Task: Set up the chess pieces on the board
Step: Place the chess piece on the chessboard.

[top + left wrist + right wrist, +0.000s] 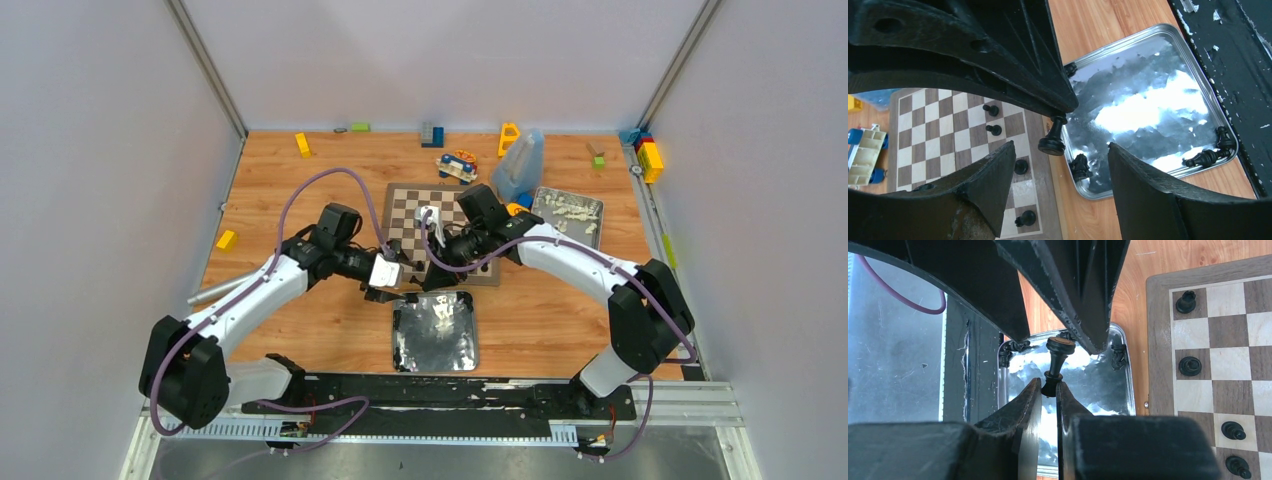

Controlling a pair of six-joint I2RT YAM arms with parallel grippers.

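1. While the right gripper clenched the head of a black chess piece, holding it upended in the air above the near edge of the board and the far rim of the silver tray, the left gripper stood released, its jaws flanking the piece's base without touching it.
2. Four small pieces stood upright close to the board's near edge; other pieces lay in the tray, which sat between the board and the near edge of the tabletop.
3. The likeliest risk: if the right gripper let go before the left had closed, the piece would drop and roll.
4. An off-centre squeeze on the flared base could pop the piece sideways or leave it tilted for placing.
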